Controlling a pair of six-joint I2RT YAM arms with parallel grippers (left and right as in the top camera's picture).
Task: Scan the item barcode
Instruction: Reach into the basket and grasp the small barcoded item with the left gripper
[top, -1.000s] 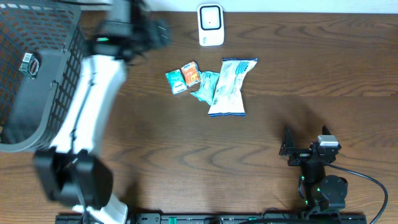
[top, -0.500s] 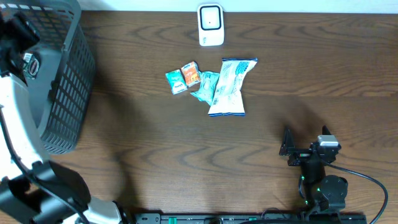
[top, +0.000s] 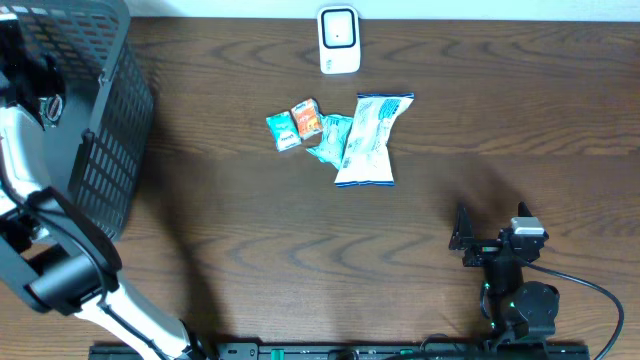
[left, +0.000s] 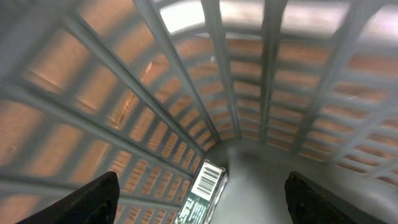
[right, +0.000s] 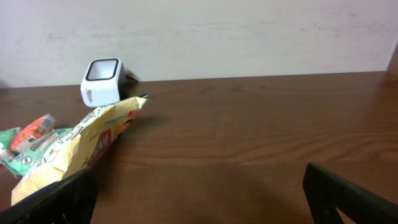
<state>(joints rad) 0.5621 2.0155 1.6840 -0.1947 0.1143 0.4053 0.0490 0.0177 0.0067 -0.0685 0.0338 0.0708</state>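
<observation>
**Left arm in basket, jaws wide, nothing held**

Left gripper (left: 200, 208) hangs inside the basket (top: 110, 120) at 9 o'clock, fingers spread wide and empty. A barcoded packet (left: 205, 180) lies on the basket floor below it. Right gripper (top: 462, 238) sits between 3 and 4 o'clock, also wide and empty. The unscanned pile, a blue-white bag (top: 368, 140) and a small teal packet (top: 283, 130) among it, lies just off centre toward 12. The scanner (top: 339, 40) is at 12. Probably best to stay in the basket, take the barcoded packet there, and turn its barcode to the scanner window.
</observation>
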